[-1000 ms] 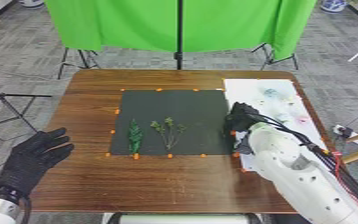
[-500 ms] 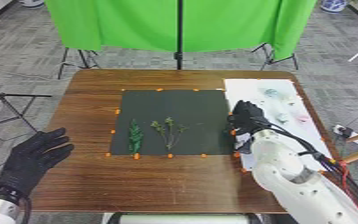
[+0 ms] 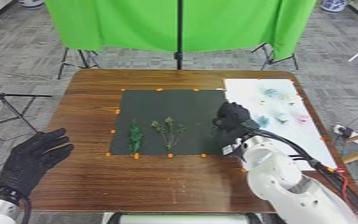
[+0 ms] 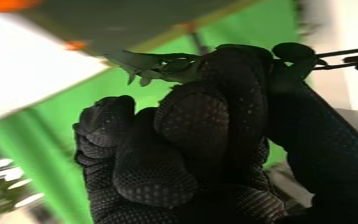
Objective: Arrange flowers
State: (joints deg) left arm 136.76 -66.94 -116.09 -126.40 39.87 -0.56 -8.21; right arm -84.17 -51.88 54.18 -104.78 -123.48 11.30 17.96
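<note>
- Right hand (image 3: 233,117): over the right edge of the dark rectangular mat (image 3: 158,106), where it meets the white sheet (image 3: 245,92). Fingers curled in, thumb closed up against them, pinching a grey-green leafy sprig (image 4: 140,62).
- Sprig in grip: leaves poke out on one side of the fingertips, thin dark stems (image 4: 346,52) on the thumb side. Can't tell if stems and leaves are one piece.
- Left hand (image 3: 38,152): at the left edge of the brown wooden table (image 3: 95,100), fingers near straight and a bit apart, holding nothing. It doesn't touch the wood.
- On mat, lower left part: dark green leafy stem (image 3: 135,137), lying lengthwise, tip away from robot.
- Just right of it: thin branching sprig with small yellow-green tufts (image 3: 168,132), tufts at the far end. The two lie side by side, apart.
- On white sheet: pale blue flower (image 3: 270,92) toward the far end; nearer, blue flower (image 3: 262,121), pale green-white flower (image 3: 283,118) and pink flower (image 3: 302,119), roughly in a row.
</note>
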